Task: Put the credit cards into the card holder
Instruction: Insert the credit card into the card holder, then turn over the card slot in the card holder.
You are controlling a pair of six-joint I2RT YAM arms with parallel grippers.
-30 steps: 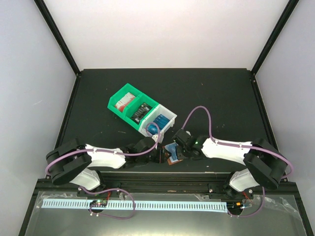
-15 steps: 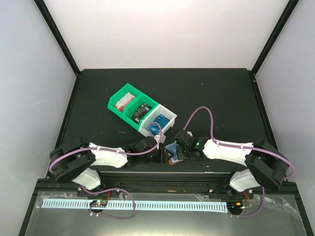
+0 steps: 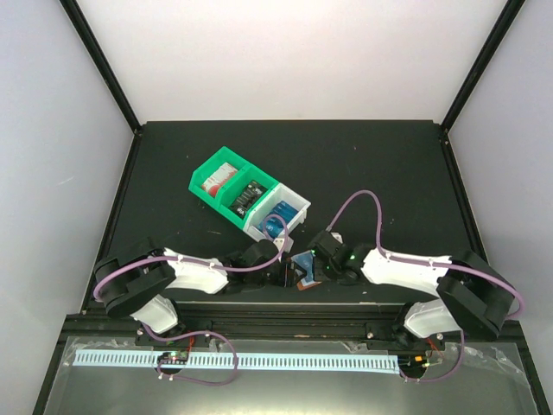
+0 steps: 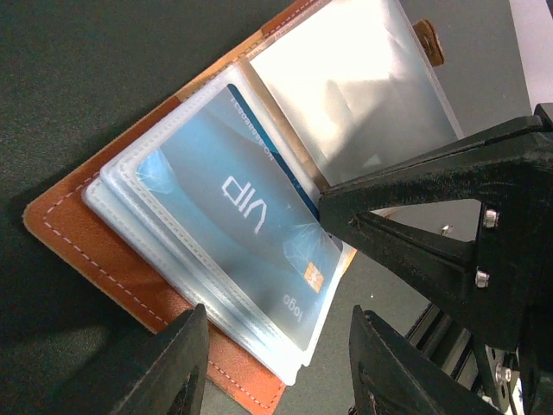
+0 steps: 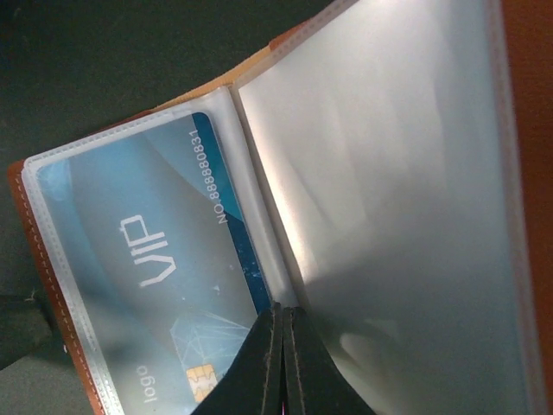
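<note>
Shows brown leather-look folding card holder [image 3: 302,277] lying open on black table [image 3: 380,164] near front edge, blue plastic VIP card [image 4: 233,216] inside one clear pocket; joined green and white plastic bins [image 3: 197,185] behind, slightly left.

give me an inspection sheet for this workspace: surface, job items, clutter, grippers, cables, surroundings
surface: black table, a few pale specks
job's things: brown card holder lies open; blue VIP card sits in a clear pocket; a red and white card lies in the green bin
clutter: green bin has two compartments, white bin right beside it
grippers: left gripper fingers apart at the holder's corner; right gripper fingers closed, tips at the fold between pockets
cables: purple cables loop along both arms
surroundings: white walls, black frame posts
</note>
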